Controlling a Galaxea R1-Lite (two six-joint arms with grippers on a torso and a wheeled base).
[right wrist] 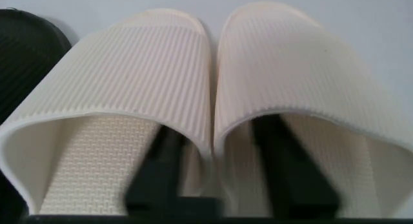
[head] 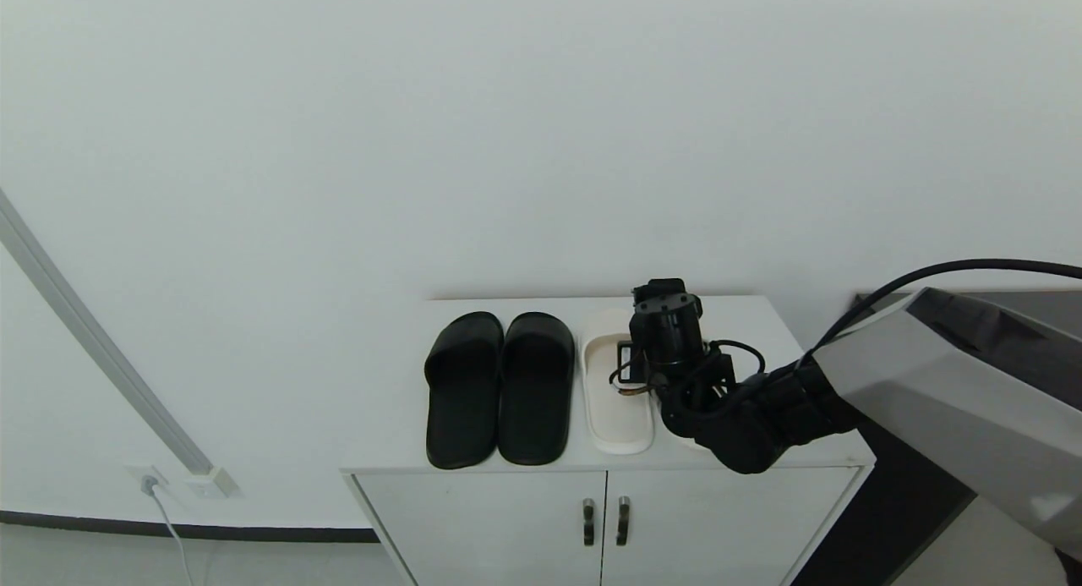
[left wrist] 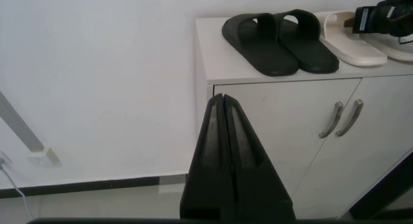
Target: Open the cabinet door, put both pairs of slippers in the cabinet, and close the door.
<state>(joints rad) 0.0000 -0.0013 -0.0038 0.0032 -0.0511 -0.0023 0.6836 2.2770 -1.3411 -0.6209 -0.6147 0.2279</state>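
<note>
A plain white wall (head: 541,129) is seen behind a white cabinet (head: 761,315), whose two doors (head: 482,527) are shut, with the handles (head: 604,521) side by side at the middle. On its top, the black slippers (head: 499,387) and the white slippers (head: 613,400) are laid in a row, long axes running front to back, heels toward the robot and straps toward the wall. The right gripper (head: 663,311) is lined up with that axis from the heel side. Its fingers (right wrist: 161,172) are held apart, one under each white strap, with the pair's adjoining inner sides between them. No firm squeeze can be made out. Closing the fingers on those inner sides, then lifting the white pair, is judged to be what comes next. The left gripper (left wrist: 223,104) is pressed together, low and off the cabinet's left corner, well apart from both pairs, so the right arm is the nearer.
</note>
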